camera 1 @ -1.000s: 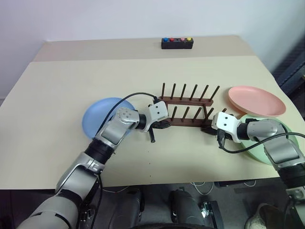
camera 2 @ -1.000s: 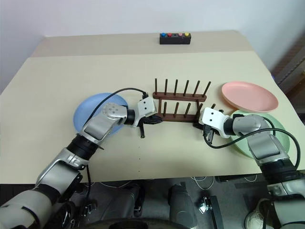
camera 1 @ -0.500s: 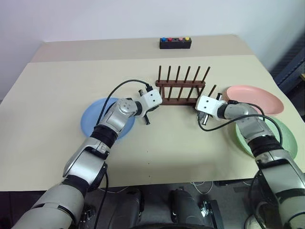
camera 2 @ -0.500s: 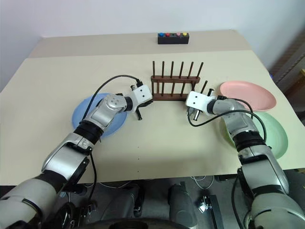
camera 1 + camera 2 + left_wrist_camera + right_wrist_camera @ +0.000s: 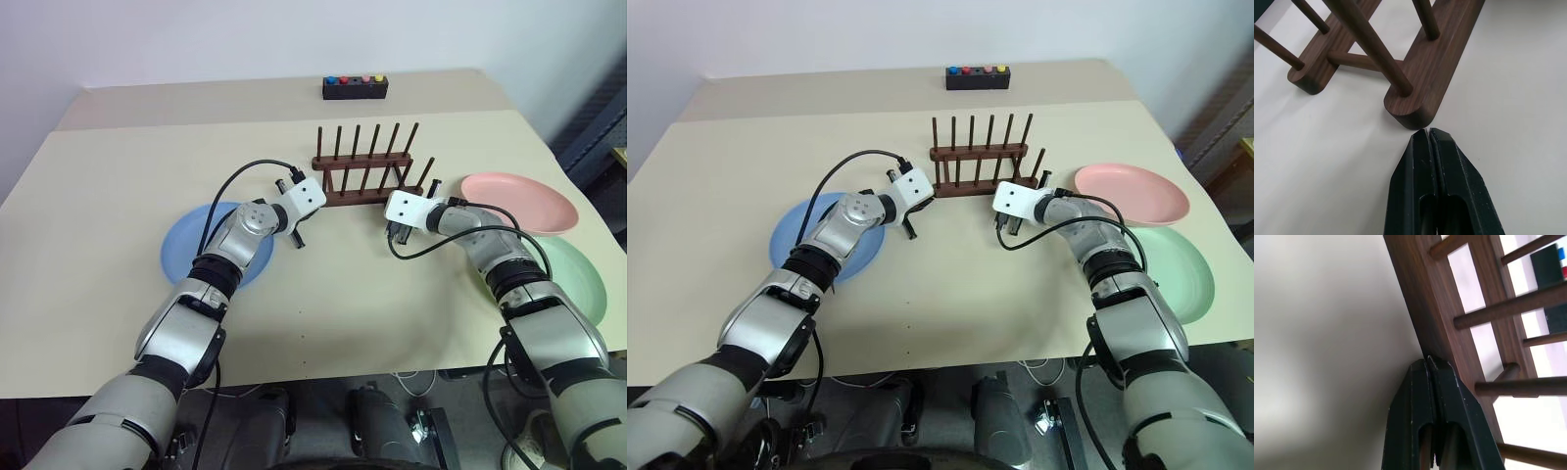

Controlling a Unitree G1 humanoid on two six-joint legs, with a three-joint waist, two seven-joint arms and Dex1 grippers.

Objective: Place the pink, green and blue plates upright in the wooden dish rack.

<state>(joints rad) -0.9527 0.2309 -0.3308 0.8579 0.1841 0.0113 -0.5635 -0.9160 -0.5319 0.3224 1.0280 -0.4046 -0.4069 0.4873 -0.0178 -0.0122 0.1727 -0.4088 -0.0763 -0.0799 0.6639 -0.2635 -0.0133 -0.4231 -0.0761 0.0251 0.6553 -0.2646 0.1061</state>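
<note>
Once nearer, rack [image 5: 361, 168] now farther.

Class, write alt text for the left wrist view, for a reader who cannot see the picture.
Two black fingers, pressed shut and holding nothing, point at the rounded end of a dark wooden dish rack standing on a pale table. The fingertips sit just short of the rack's nearer base rail. Thin wooden pegs rise from both rails, joined by a crossbar.
</note>
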